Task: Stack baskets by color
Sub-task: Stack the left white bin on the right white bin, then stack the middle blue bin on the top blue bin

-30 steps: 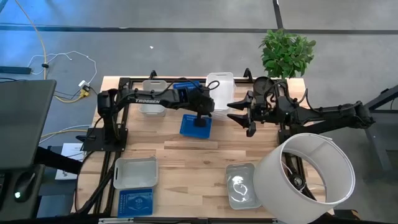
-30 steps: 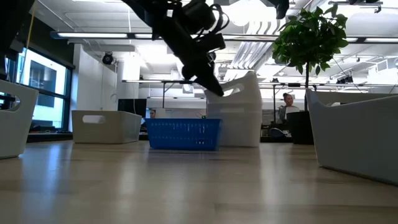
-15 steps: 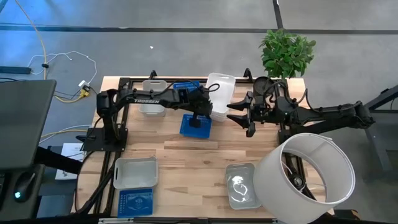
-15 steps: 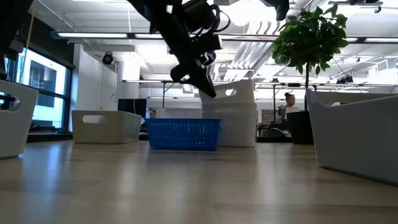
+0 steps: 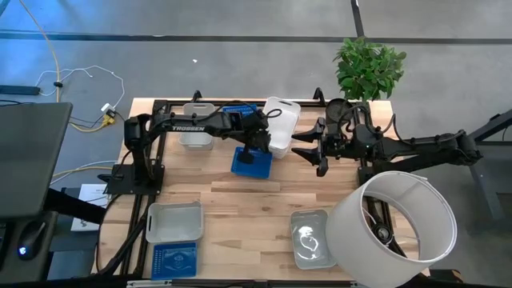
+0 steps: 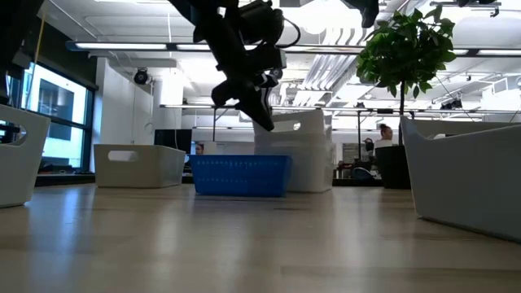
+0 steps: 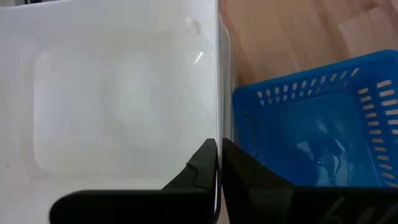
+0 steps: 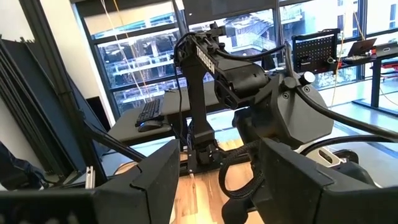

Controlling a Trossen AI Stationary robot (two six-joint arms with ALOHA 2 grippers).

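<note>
White plastic fills most of the left wrist view: the left claw [image 7: 217, 163] is clenched on the thin side wall of a white basket [image 5: 282, 126], one dark finger inside the wall and one outside. From above, that basket sits tilted near the far edge of the wooden counter [image 5: 240, 200], its left side under the claw, and in the low view it looks lifted and canted over another white basket beneath it. Just to its left lies a blue basket [image 5: 251, 162], perforated, resting flat on the counter below the left arm; a second blue basket [image 5: 240, 109] shows behind the arm at the far edge. Farther left at the far edge stands a pale grey basket [image 5: 196, 138].

Along the near edge, a grey basket [image 5: 174, 222] sits at the left with a blue basket [image 5: 174, 261] just nearer to it, and a translucent basket [image 5: 310, 238] sits to the right. A large white cylinder [image 5: 396, 230] stands at the near right corner, and a green plant [image 5: 368, 69] at the far right.

The right claw [image 5: 306, 146] hangs right of the white basket, apart from it, its fingers spread and holding nothing.
</note>
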